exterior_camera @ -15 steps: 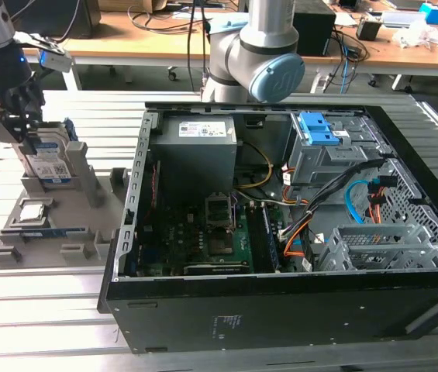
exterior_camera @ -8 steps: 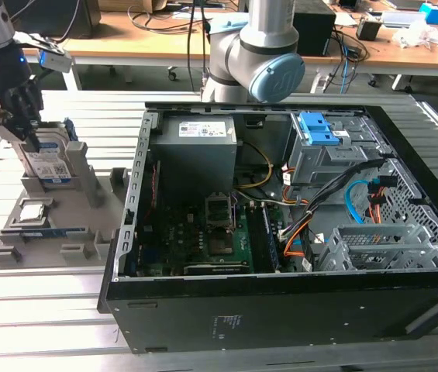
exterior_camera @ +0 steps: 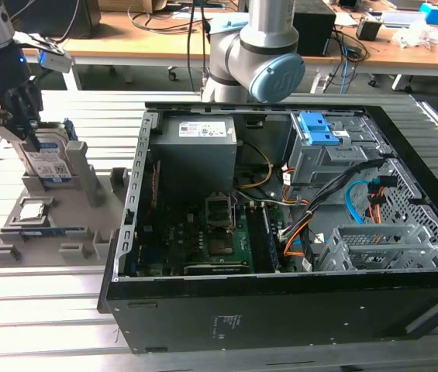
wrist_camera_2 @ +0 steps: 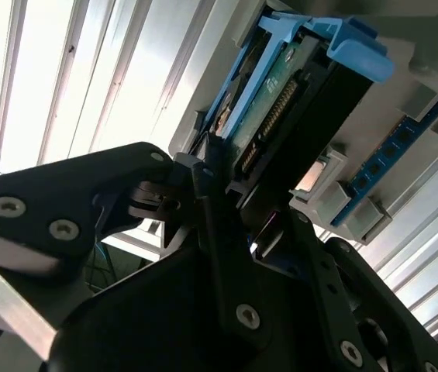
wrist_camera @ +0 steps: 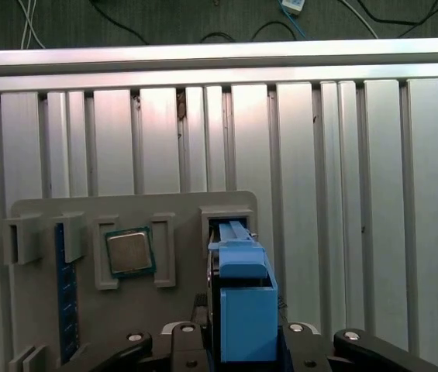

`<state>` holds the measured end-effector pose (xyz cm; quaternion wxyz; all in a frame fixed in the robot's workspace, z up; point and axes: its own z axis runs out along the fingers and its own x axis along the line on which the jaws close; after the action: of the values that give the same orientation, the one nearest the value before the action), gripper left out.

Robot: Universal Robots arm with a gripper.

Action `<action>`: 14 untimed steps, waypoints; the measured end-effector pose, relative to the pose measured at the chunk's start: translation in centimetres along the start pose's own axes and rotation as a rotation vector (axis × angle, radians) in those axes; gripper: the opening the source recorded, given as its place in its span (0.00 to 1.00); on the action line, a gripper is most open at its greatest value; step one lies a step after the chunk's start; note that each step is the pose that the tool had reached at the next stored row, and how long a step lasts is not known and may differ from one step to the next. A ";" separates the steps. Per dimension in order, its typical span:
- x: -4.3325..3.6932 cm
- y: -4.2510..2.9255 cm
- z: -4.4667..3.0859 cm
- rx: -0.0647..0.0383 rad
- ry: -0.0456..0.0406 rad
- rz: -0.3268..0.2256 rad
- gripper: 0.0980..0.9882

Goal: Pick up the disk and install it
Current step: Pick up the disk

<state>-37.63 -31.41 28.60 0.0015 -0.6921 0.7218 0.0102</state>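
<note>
The fingers [wrist_camera_2: 217, 248] are clenched, as far as we can judge, on the disk [wrist_camera: 243, 306], one against each broad face near its upper end. We see the disk standing upright on edge, its lower end seated in a slot of the grey holder tray [exterior_camera: 63, 232], near the processor chip [wrist_camera: 129, 252]. The tray rests on the slatted bench [exterior_camera: 40, 310] at the exterior view's left. The open computer case [exterior_camera: 281, 318] lies right beside it, toward that view's right. We judge the task barely begun: grasp made; lift, carry and installation outstanding.
</note>
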 end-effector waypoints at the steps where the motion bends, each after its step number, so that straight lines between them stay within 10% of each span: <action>1: 0.01 0.00 0.00 0.000 0.0000 0.000 0.30; 14: 0.04 0.01 -0.57 0.000 0.0000 0.000 0.30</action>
<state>-37.63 -31.46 29.16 0.0015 -0.6921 0.7218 0.0102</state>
